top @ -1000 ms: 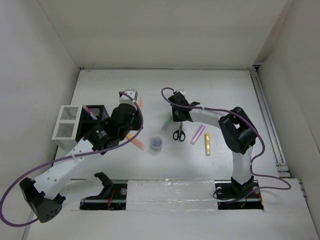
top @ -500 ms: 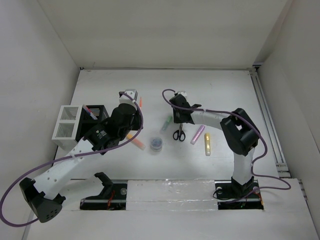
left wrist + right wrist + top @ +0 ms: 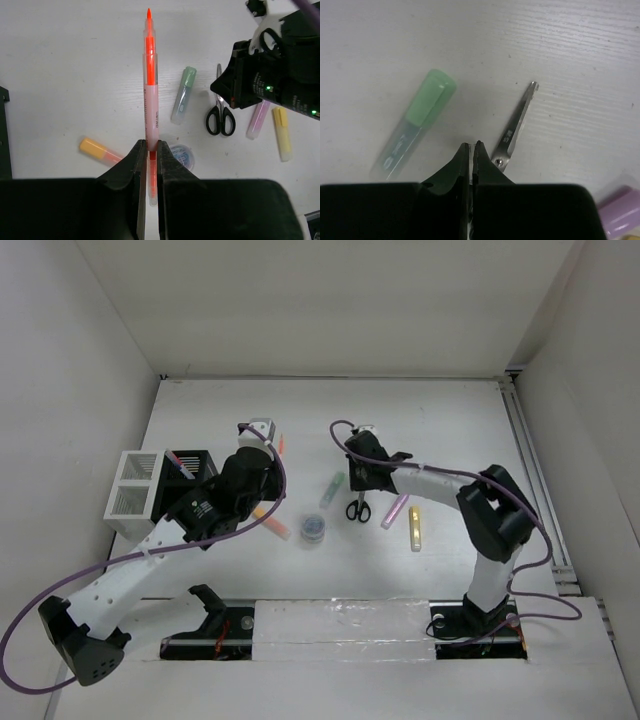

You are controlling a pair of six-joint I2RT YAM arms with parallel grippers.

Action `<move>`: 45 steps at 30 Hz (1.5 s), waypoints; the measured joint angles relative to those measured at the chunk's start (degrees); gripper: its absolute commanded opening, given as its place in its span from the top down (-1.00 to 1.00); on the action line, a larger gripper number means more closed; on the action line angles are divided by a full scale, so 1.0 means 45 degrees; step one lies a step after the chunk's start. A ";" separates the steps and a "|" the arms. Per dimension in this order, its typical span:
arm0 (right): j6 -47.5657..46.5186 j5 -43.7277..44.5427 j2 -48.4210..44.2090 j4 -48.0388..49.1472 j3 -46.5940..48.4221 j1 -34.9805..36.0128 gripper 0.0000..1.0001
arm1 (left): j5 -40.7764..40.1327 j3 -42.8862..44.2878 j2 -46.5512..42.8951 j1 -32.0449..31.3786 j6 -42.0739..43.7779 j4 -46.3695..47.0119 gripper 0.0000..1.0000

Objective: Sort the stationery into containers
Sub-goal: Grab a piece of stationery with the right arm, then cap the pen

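Note:
My left gripper (image 3: 150, 150) is shut on a thin orange-red pen (image 3: 150, 90) and holds it above the table; the pen tip shows in the top view (image 3: 281, 445). My right gripper (image 3: 471, 146) is shut and empty, low over the table between the green highlighter (image 3: 417, 117) and the blade of the black-handled scissors (image 3: 516, 125). In the top view the right gripper (image 3: 358, 480) sits just above the scissors (image 3: 358, 508). The black slatted holder (image 3: 192, 480) with a pen in it and the white mesh organiser (image 3: 133, 497) stand at the left.
On the table lie a pink highlighter (image 3: 396, 509), a yellow highlighter (image 3: 415, 528), an orange highlighter (image 3: 272, 522) and the round grey-blue tub (image 3: 314, 528). The green highlighter (image 3: 332, 490) lies left of the scissors. White walls enclose the table.
My right arm's elbow has swung to the right and its gripper has shifted slightly right and nearer, toward the scissors. My left arm and its pen have not moved.

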 measured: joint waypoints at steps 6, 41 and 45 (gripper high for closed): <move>0.0078 -0.1341 -0.3769 0.1569 -0.1015 -0.0374 1.00 | 0.1282 -0.0083 -0.0505 0.0000 0.0335 0.0466 1.00; 0.6203 -0.2006 -0.8252 1.7218 -0.5911 0.0481 1.00 | 0.8136 -0.0874 -0.1185 0.0000 0.0627 0.4881 1.00; 0.6251 -0.2069 -0.8233 1.7330 -0.5931 0.0544 1.00 | 0.8150 -0.0874 -0.1185 0.0000 0.0646 0.4911 1.00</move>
